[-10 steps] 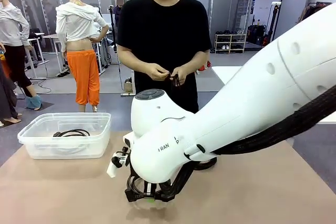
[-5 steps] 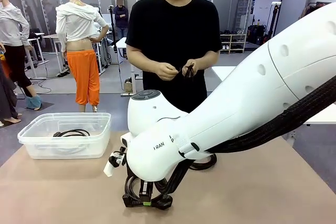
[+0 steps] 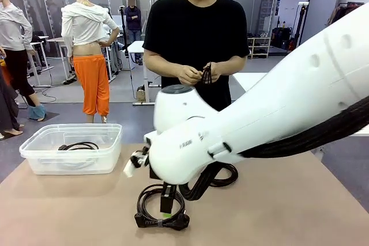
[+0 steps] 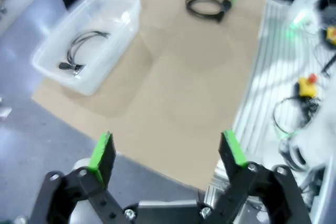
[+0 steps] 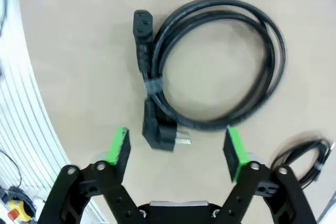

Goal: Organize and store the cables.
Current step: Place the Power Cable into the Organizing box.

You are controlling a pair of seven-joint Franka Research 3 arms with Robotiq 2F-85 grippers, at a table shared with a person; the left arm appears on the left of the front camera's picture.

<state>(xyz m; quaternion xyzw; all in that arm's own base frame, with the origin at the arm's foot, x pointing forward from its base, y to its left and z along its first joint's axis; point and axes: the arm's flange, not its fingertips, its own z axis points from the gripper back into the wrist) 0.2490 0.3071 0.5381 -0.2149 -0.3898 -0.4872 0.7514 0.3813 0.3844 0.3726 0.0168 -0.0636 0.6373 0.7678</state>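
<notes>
Right tool [image 5: 176, 148]: jaws wide apart, holding nothing, just above the coiled cable [image 5: 153, 85].
Coiled cable: flat on the bench [image 5: 79, 51], banded, both plugs showing.
Left tool [image 4: 167, 149]: spread wide, empty, over the bench edge.
Second cable [image 3: 78, 146]: inside the clear tub [image 3: 69, 164].

1. The right arm [image 3: 277, 102] was a glossy white shell of rounded segments, with a grey cap [image 3: 177, 89] on one joint.
2. Small dark lettering [image 3: 190, 143] ran along its side, too blurred to read, perhaps a maker's name.
3. A thick black braided hose [image 3: 311, 136] ran along its underside.
4. The jaws at both wrists were black linked bars with silver bolts and bright green pads [image 5: 234, 153].
5. The person wore a plain black short-sleeved T-shirt [image 3: 196, 33].
</notes>
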